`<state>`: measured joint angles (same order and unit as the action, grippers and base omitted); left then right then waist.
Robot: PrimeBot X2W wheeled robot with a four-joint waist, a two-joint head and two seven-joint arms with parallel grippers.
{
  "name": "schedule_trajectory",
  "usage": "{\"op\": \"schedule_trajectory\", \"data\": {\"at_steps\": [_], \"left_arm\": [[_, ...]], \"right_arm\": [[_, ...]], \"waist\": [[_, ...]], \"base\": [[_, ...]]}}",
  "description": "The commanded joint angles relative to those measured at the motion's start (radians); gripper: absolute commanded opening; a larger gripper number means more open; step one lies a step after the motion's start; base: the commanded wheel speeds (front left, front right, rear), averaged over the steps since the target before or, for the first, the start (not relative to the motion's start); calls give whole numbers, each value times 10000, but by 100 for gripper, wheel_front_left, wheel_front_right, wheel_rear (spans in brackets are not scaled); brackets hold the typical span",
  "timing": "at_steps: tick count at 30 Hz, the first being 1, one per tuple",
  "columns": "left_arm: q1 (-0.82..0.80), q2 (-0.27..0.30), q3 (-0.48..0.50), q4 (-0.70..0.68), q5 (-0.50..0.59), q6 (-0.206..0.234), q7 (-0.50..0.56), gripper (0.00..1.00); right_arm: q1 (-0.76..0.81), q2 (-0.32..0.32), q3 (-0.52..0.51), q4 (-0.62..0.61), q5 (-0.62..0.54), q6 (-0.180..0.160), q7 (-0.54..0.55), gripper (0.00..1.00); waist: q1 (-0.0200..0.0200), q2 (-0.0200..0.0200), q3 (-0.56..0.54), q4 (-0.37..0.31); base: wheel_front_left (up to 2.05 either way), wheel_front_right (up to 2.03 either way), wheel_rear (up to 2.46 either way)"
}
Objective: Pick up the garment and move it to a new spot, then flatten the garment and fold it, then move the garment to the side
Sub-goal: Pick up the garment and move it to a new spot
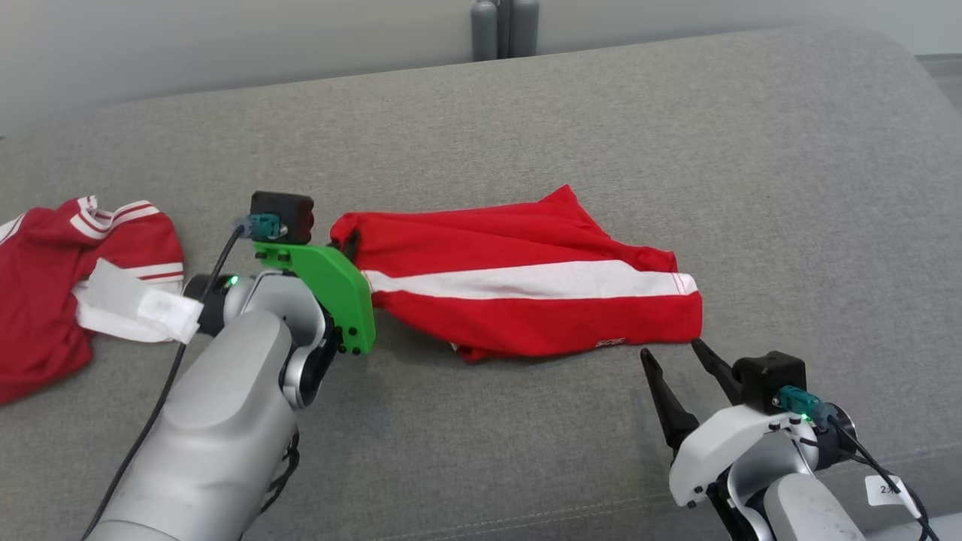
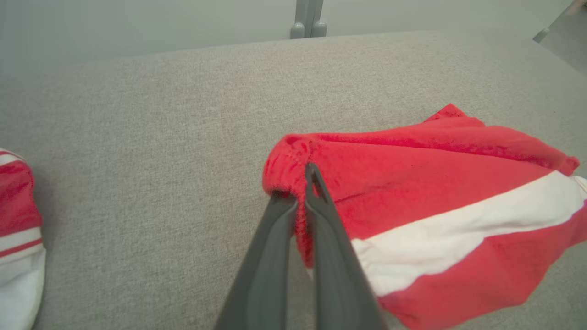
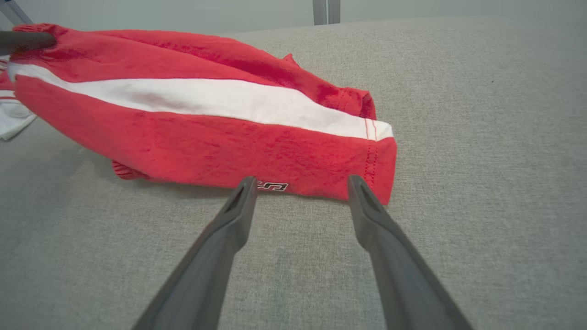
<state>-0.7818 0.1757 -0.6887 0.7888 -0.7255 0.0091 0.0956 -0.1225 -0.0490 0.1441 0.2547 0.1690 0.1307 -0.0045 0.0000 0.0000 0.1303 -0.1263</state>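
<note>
Left pincer (image 2: 297, 183): clamped tight on the gathered edge at the 9 o'clock end of the red knit garment with a white stripe (image 1: 541, 319).
Right pincer (image 1: 672, 348): spread wide, holding nothing, tips just short of the garment's 5 o'clock hem.
Garment: lying mid-way on the grey woven couch cushion (image 1: 601, 135).
Second red-and-white garment (image 1: 45, 263): crumpled at 9 o'clock, well apart.

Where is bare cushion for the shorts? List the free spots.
Free: the wide grey cushion behind the red shorts, its right end past the open right fingers, and the near strip in front. Crowded: the left end, where a second red garment lies beside the left fingers clamped on the shorts.
</note>
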Motion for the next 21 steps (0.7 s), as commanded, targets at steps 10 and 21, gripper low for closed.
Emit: {"op": "schedule_trajectory", "data": {"at_steps": [10, 21], "left_arm": [[1364, 271, 144, -113, -428, 359, -63, 100], [2183, 441, 552, -684, -387, 938, -1730, 100]], "right_arm": [[30, -26, -47, -155, -100, 1, 187, 100], [163, -24, -801, -188, 348, -1, -99, 100]], "waist": [[0, 0, -185, 800], [0, 0, -600, 894]], "base": [[0, 0, 0], [0, 0, 0]]}}
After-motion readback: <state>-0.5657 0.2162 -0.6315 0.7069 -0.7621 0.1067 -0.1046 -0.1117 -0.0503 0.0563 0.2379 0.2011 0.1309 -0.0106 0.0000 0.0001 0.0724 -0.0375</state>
